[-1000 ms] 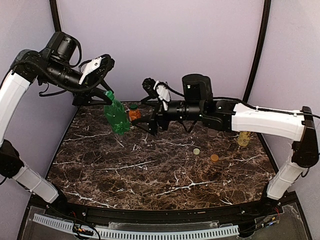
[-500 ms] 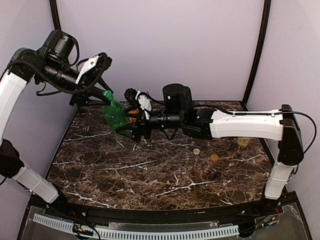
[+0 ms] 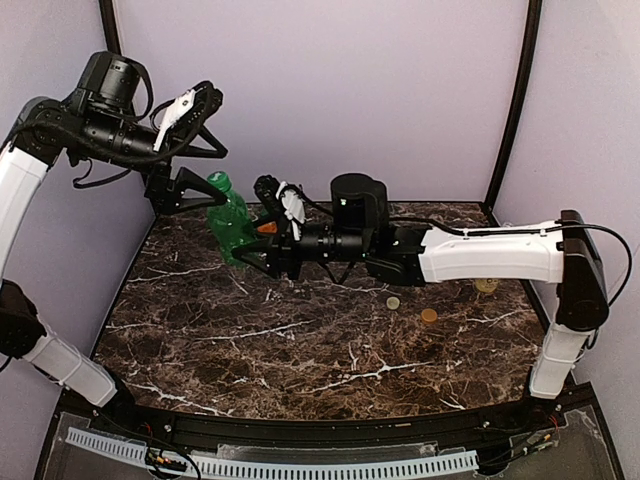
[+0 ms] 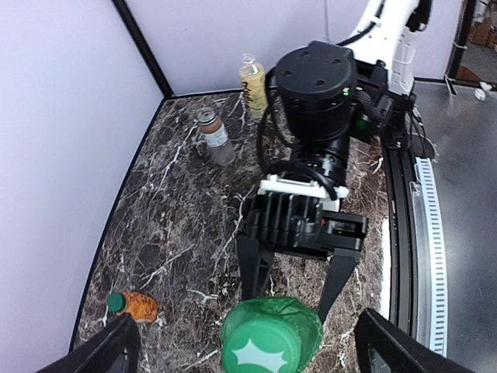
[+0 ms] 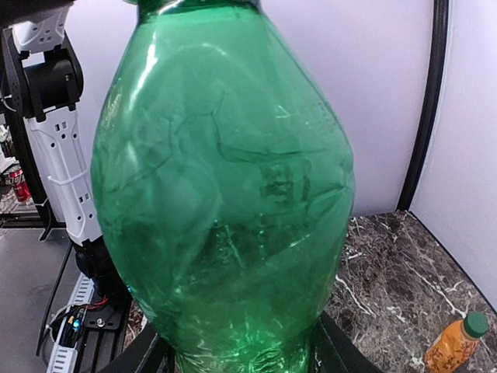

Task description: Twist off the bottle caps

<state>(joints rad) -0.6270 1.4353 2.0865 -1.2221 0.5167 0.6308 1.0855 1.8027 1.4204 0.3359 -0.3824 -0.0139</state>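
My left claw [image 4: 250,342] stands wide apart, one finger each side of the green cap [image 4: 268,347], touching nothing. My right claw [image 4: 291,291] is clamped on the body of the green bottle [image 3: 232,225]. The bottle sits upper left of centre in the top view, tilted, and seems clear of the marble table [image 3: 300,350]. Main risk as I judge it is the bottle wall, which looks thin and crumpled in the right wrist view. When I twist the cap, the body could spin or squash in the right claw instead of the thread breaking loose. With the tilt, the left fingers could close off-centre and skid off the cap. If the bottle drops, it lands near the orange bottle [image 4: 140,307], just beside it at the back left, and may knock it. For contents, the green bottle looks empty, no liquid line showing. The orange bottle has its green cap on, fill unclear, and I can't tell if it's upright or tipped. The clear bottle [image 4: 215,140] and pale yellow bottle [image 4: 253,79], top centre of the left wrist view, look uncapped, contents too small to tell. Two loose caps [image 3: 393,302] lie right of centre on the marble.
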